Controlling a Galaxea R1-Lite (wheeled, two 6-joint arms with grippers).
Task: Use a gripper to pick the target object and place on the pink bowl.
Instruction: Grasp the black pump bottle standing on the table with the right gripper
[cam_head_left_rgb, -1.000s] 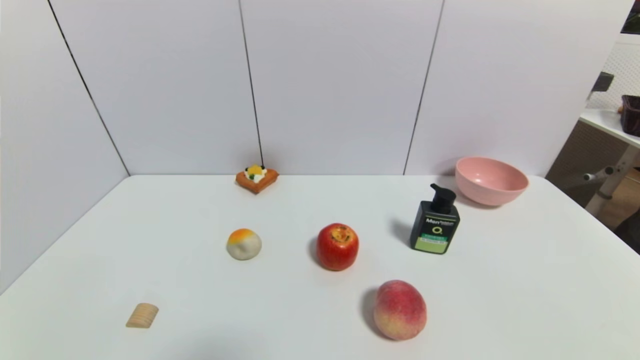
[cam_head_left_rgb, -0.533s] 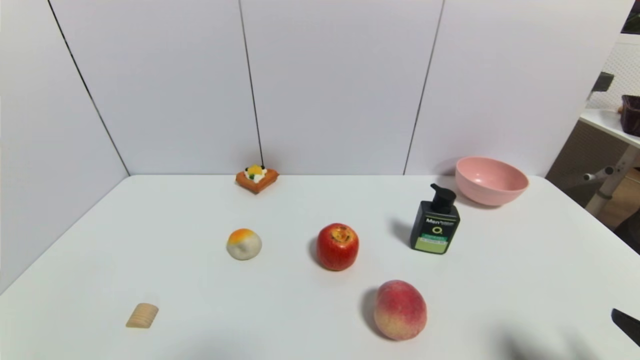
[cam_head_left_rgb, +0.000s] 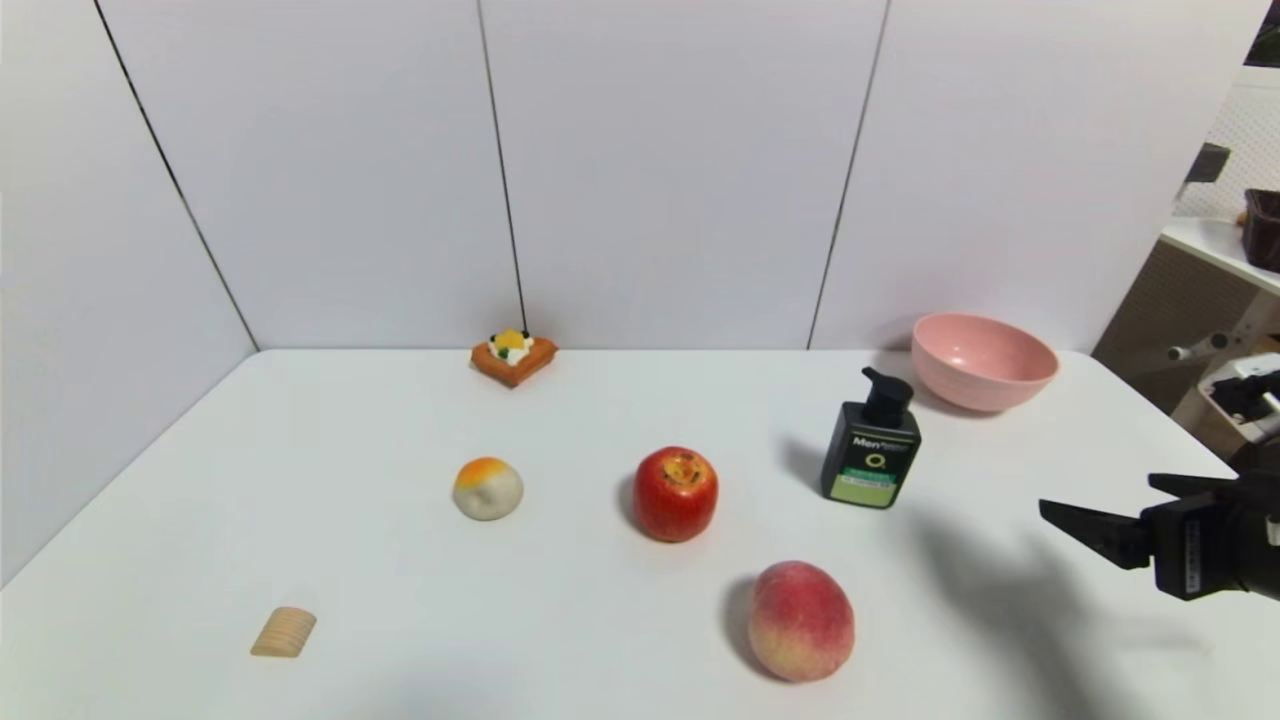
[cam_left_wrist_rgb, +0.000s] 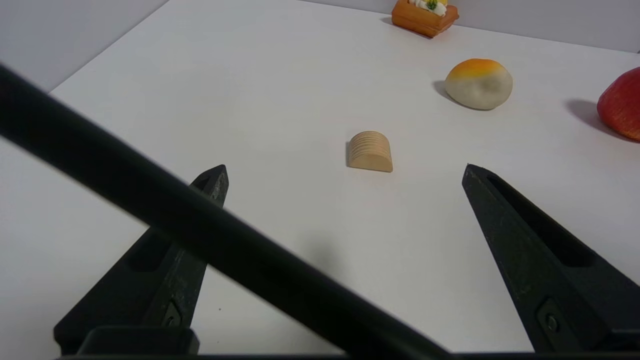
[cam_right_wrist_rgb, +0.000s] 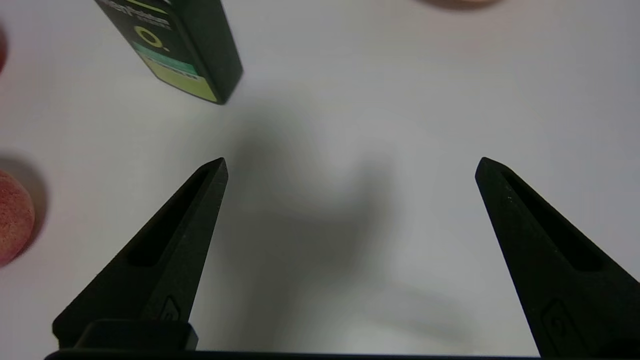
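Your right gripper (cam_head_left_rgb: 1098, 508) has come further in over the worktop (cam_head_left_rgb: 300, 480), fingers apart, now near the one bottle (cam_head_left_rgb: 871, 449), which stands beside the one pink bowl (cam_head_left_rgb: 984, 361). One apple (cam_head_left_rgb: 675, 493), one peach (cam_head_left_rgb: 801, 620). Left gripper (cam_left_wrist_rgb: 345, 172) fingers apart.

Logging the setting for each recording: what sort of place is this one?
Probably a lab test bench rather than a home: a bare white table walled by plain white panels, set with unrelated props, such as a pump bottle, a pink bowl and an apple.
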